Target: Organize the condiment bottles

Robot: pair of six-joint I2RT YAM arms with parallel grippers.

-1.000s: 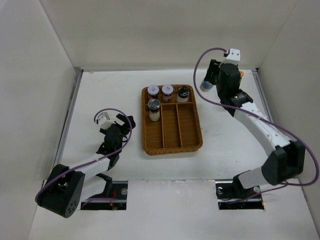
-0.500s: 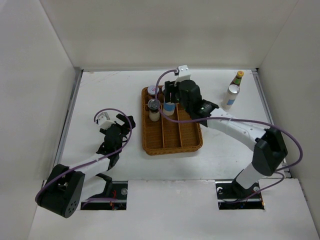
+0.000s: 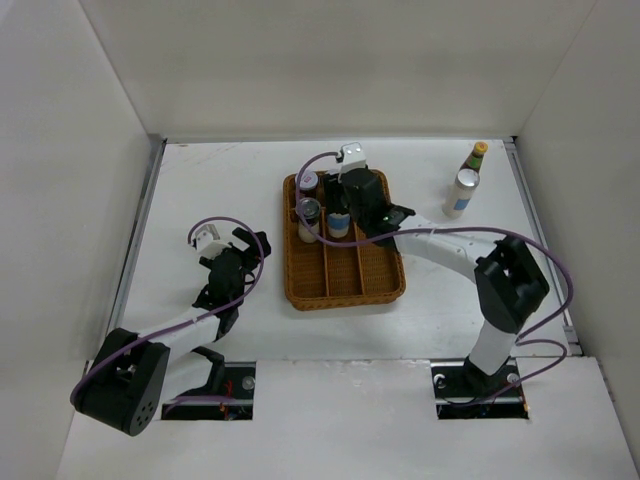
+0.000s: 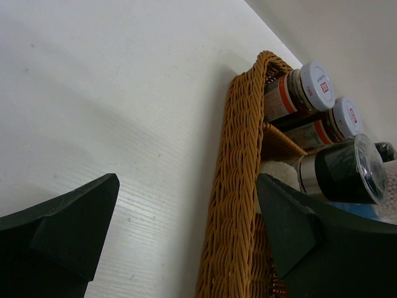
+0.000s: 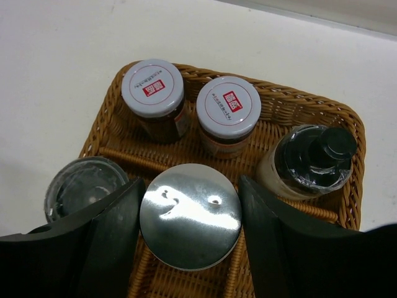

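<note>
Five containers (image 5: 228,108) sit in the wicker tray (image 5: 291,108). Right tool (image 5: 189,217) clamps a silver-topped cylinder (image 5: 190,205) standing in it. Sauce bottle (image 3: 476,156) and second cylinder (image 3: 461,193) remain; left tool (image 4: 186,223) apart.

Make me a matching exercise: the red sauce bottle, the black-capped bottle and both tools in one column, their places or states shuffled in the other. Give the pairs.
Column one
1. red sauce bottle
2. black-capped bottle
3. left tool
4. right tool

Column two
A. in the tray's far row, beside the white-lidded jars
B. closed on a silver-topped cylinder, at the tray
C. on the table, right of the tray
D. open, empty, left of the tray

Pairs: 1-C, 2-A, 3-D, 4-B
</note>
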